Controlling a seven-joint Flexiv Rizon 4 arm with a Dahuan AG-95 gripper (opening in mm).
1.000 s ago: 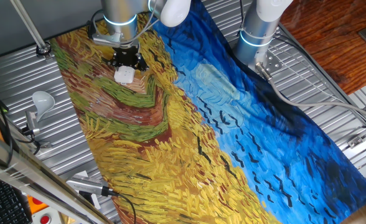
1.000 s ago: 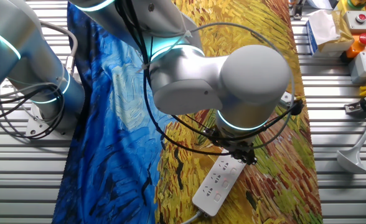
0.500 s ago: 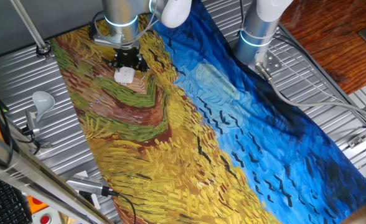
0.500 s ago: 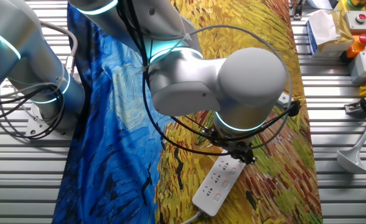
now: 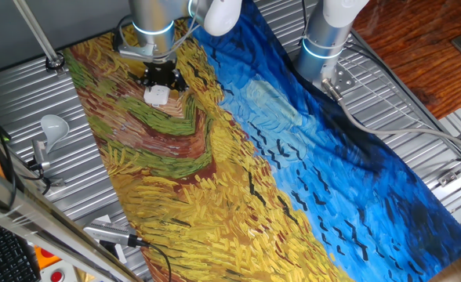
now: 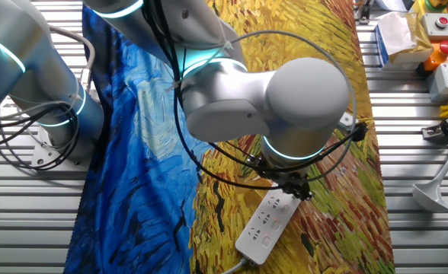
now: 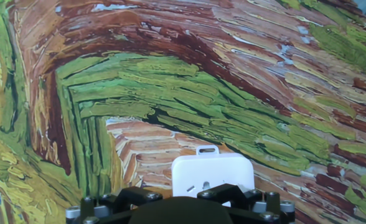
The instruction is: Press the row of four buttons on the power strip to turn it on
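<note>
The power strip [image 6: 267, 226] is a white bar that lies slantwise on the yellow part of the painted cloth, its cord leaving at the near end. Faint pinkish marks along its right side are the row of four buttons [image 6: 277, 224]. My black gripper [image 6: 293, 188] hangs right over the strip's far end, under the big grey wrist. From the one fixed view only the strip's end [image 5: 157, 95] shows, just below the gripper [image 5: 159, 77]. In the hand view the strip [image 7: 211, 172] pokes out past the gripper body [image 7: 183, 202]. The fingertips are hidden.
A painted cloth [image 5: 238, 157] covers the slatted metal table. A white ladle lies beside the cloth. A second arm's base [image 5: 325, 39] rises at the blue side. A box and an orange button unit [image 6: 443, 44] sit in one corner.
The wrist has shifted very slightly over the strip in the other fixed view. The power strip has not moved.
</note>
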